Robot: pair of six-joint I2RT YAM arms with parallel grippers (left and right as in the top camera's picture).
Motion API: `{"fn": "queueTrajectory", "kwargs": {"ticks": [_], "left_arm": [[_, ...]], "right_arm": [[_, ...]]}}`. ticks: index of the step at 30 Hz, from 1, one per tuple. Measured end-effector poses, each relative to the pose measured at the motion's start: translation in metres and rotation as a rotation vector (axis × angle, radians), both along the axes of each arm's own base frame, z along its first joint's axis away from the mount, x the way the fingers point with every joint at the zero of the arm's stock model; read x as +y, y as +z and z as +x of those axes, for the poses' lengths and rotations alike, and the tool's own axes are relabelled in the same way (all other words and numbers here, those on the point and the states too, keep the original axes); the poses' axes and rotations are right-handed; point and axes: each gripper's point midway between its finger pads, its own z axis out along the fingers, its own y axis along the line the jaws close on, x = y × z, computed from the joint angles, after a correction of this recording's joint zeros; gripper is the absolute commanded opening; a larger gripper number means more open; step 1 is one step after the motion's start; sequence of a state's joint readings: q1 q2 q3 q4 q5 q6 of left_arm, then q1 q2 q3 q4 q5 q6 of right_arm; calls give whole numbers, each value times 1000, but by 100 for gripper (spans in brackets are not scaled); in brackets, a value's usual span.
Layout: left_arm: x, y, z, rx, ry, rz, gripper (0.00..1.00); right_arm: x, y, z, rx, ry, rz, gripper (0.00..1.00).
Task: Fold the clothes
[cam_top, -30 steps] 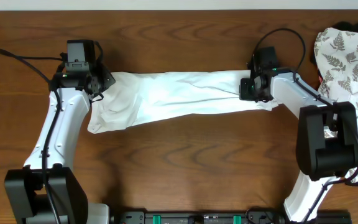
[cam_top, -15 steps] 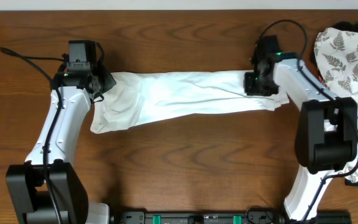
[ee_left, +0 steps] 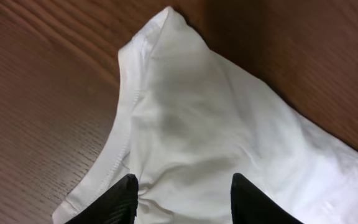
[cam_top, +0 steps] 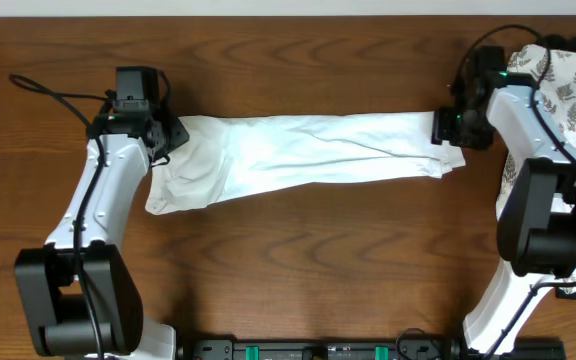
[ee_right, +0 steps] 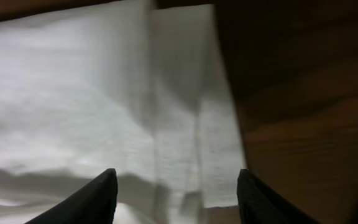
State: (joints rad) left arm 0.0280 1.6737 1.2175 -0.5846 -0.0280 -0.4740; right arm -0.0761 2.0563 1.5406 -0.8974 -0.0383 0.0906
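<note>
T-shirt (cam_top: 298,155): stretched from nine to three o'clock on the surface (cam_top: 298,260)
My left fingers (ee_left: 114,202): spread, above cloth
My right fingers (ee_right: 98,196): spread, above cloth

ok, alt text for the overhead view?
A white T-shirt lies stretched into a long band across a wooden table, the left gripper at its left end and the right gripper at its right end. A fern-print cloth sits at the far right.
</note>
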Motion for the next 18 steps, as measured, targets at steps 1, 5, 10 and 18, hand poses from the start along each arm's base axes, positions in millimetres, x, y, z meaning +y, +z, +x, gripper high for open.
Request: {"fn": "queueTrajectory", "kwargs": {"ticks": [1, 5, 10, 18], "left_arm": [[0, -1, 0, 4, 1, -1, 50], [0, -5, -1, 13, 19, -9, 50], [0, -6, -1, 13, 24, -12, 50], [0, -6, -1, 13, 24, -12, 50]], "right_arm": [[-3, 0, 0, 0, -4, 0, 61], [-7, 0, 0, -1, 8, -2, 61], [-6, 0, 0, -5, 51, -5, 61], [-7, 1, 12, -53, 76, -16, 63]]}}
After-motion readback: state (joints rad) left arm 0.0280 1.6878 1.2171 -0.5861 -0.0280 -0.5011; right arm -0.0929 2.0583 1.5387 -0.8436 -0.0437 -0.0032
